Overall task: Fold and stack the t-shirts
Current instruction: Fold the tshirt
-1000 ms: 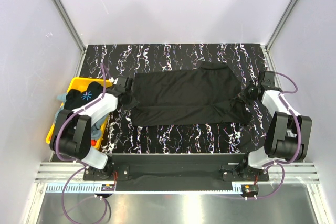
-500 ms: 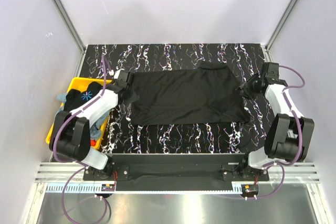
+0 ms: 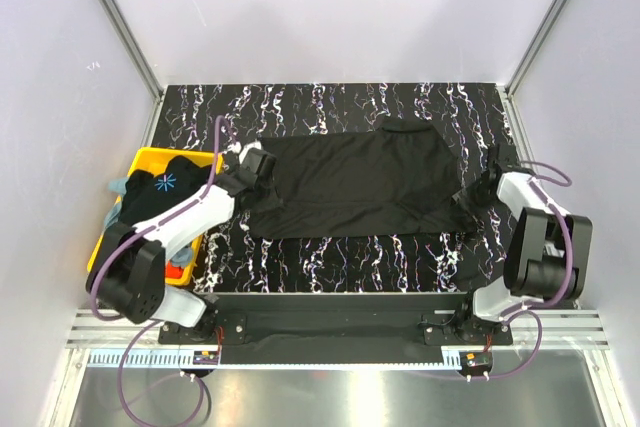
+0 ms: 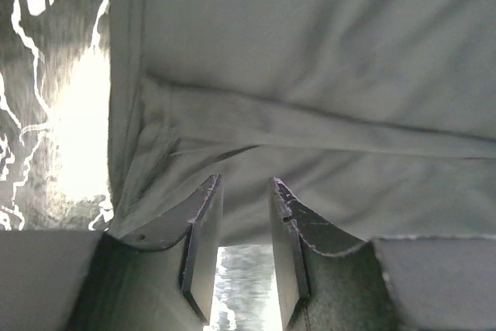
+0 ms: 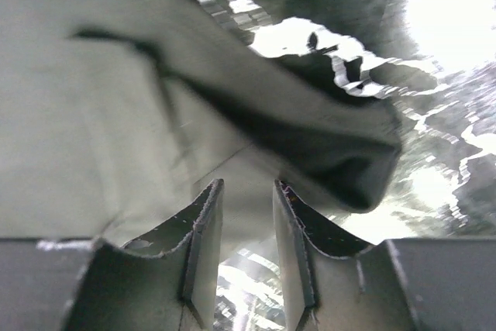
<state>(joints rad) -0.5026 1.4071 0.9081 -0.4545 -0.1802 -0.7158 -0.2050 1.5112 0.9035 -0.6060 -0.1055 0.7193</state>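
A plain black t-shirt (image 3: 355, 182) lies spread across the middle of the table, with its sleeves at the right end. My left gripper (image 3: 262, 167) is low at the shirt's left edge. In the left wrist view my left gripper (image 4: 242, 184) is open, its tips at the cloth (image 4: 310, 75), with bare table between the jaws. My right gripper (image 3: 480, 190) is at the shirt's near right corner. In the right wrist view my right gripper (image 5: 246, 185) is open, with the cloth (image 5: 93, 98) and a bunched sleeve (image 5: 341, 160) just ahead of it.
A yellow bin (image 3: 140, 159) stands at the table's left edge. It holds a black shirt with a pale-blue starburst (image 3: 165, 184), a grey-blue one (image 3: 118, 187) and an orange-red one (image 3: 178, 269). The black marbled tabletop (image 3: 330, 257) ends at grey walls.
The fold along the shirt's near edge is still there. My left gripper has moved right onto the shirt's left edge. My right gripper has moved toward me, down to the near right corner.
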